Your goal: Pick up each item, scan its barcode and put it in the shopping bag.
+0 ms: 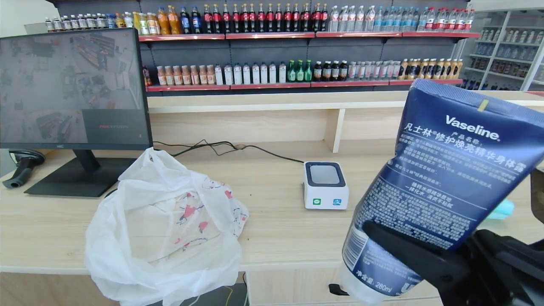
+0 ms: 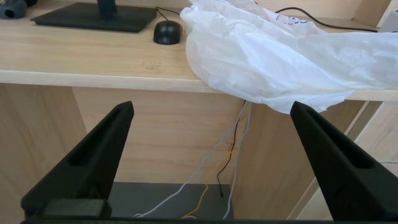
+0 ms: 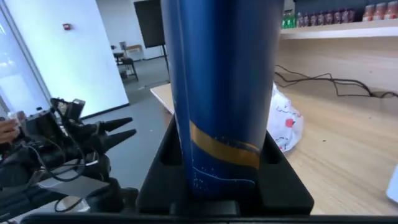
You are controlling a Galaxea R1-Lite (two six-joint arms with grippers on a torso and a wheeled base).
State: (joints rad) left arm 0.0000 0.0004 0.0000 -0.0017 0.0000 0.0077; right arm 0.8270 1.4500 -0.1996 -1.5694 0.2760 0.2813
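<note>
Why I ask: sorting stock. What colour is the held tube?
The tube is dark blue with white print; head view shows it best.

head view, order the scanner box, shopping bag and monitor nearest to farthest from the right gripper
From the right gripper, holding the tube:
1. scanner box, mid-counter, just to its left
2. shopping bag, counter's front edge, farther left
3. monitor, far left, at the back

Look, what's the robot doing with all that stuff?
It's doing a checkout job. Its right gripper holds a blue lotion tube up in the air, cap end down. The white scanner sits on the counter nearby, and the white shopping bag sits farther left. The left gripper is held open in front of the counter edge, by the bag.
</note>
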